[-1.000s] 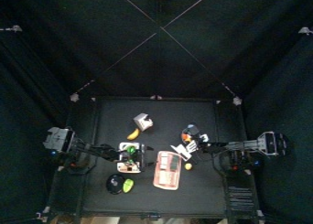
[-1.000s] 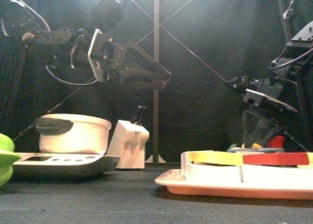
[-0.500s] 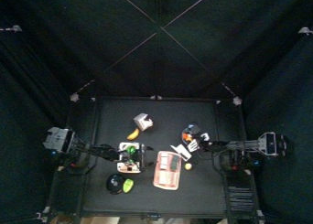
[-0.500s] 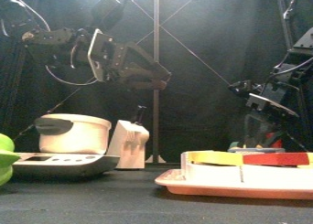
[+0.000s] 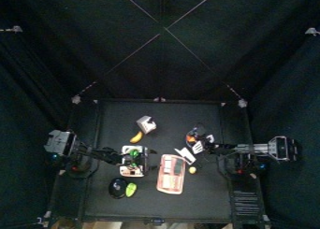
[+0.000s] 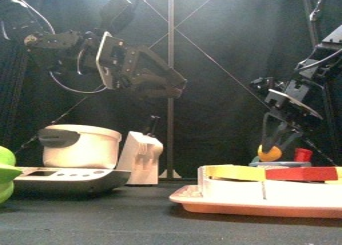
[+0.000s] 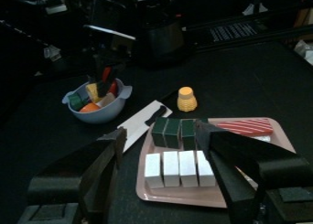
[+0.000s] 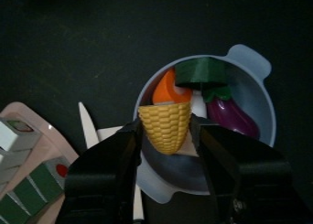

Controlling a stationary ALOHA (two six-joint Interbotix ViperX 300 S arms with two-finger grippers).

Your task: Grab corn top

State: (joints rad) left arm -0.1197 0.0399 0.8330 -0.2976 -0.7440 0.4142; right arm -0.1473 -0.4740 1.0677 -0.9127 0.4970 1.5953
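— What's around the rig?

— Black curtains point(image 5: 160, 46) hang on three sides, from nine o'clock round to three in the top view. Thin pale poles point(image 5: 163, 25) cross overhead at about twelve.

— And underneath?

— A small black table point(image 5: 175, 113), square, low in the view, its far half toward twelve.

— Any light?

— A bright glare point(image 6: 60, 9) at about eleven o'clock in the front view.

1. The corn point(image 8: 169, 127) hides part of the carrot point(image 8: 167, 86) in the right wrist view.
2. The right gripper point(image 8: 166, 177) covers the bowl point(image 8: 251, 90)'s near rim.
3. The tray point(image 6: 254, 199) is cut off in the front view.
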